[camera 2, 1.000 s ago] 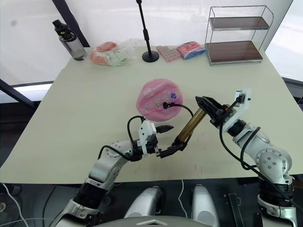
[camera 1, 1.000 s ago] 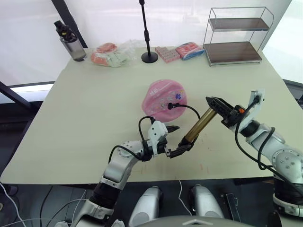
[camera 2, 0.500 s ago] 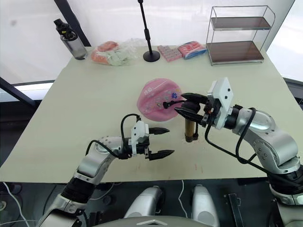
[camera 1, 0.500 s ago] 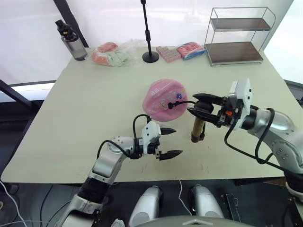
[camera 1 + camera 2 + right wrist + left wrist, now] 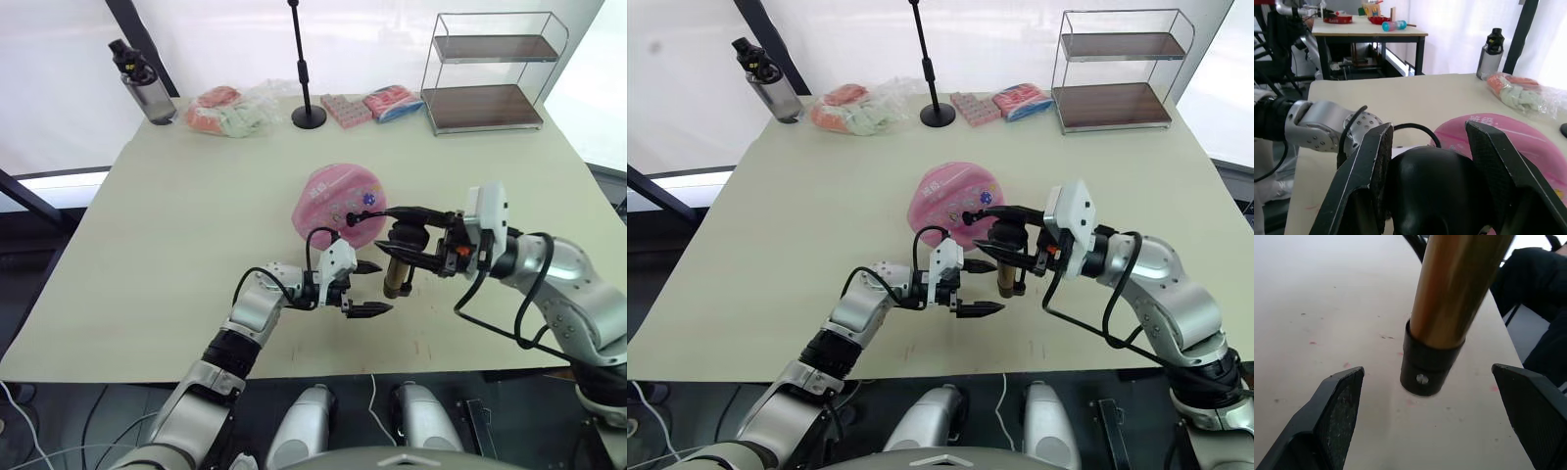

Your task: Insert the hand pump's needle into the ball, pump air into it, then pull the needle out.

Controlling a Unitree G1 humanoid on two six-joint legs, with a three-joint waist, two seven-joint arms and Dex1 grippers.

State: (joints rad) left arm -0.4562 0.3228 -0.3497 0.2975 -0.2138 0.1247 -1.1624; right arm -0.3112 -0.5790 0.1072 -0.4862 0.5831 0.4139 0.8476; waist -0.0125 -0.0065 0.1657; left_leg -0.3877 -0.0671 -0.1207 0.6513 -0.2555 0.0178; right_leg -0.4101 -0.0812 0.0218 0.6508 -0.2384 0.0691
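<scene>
Left wrist view: pump (image 5: 1449, 308) base between spread left claw (image 5: 1420, 416); right claw (image 5: 1432, 166) straddling handle.

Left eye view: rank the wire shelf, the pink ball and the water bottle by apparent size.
1. Wire shelf, largest.
2. Ball.
3. Water bottle, smallest.
The shelf and bottle stand farther back, so true sizes may differ.

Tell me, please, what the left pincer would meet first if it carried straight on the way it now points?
Most likely the hand pump. The left pincer is open, and in the left wrist view the pump's black base cap is directly ahead, between its fingers. The exact gap is hard to judge.
</scene>
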